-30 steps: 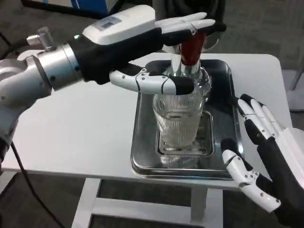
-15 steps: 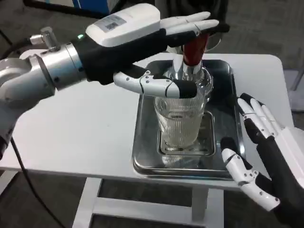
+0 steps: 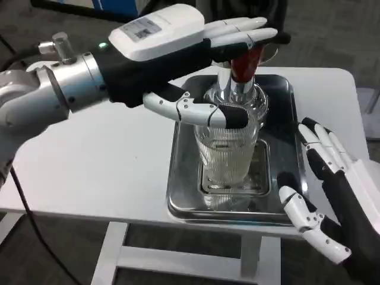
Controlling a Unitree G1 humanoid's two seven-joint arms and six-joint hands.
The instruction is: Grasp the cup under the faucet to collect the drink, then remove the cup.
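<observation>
A ribbed clear glass cup [image 3: 228,155] stands upright on the drip grate of a steel tray [image 3: 178,178], below the faucet [image 3: 236,89] with its red handle [image 3: 244,64]. My left hand [image 3: 172,53] reaches in from the left above the cup. Its fingers lie stretched over the top of the red handle, and its thumb [image 3: 199,111] crosses just above the cup's rim. It holds nothing. Right of the tray, at the table's front corner, my right hand [image 3: 332,202] waits with its fingers spread, a little apart from the cup.
The tray sits on a white table [image 3: 101,160], whose front edge runs just below it. Grey floor lies beyond the table on the right and at the back.
My left hand has crept a little to the right, further over the faucet handle. The cup and my right hand have stayed put; the picture has shifted slightly.
</observation>
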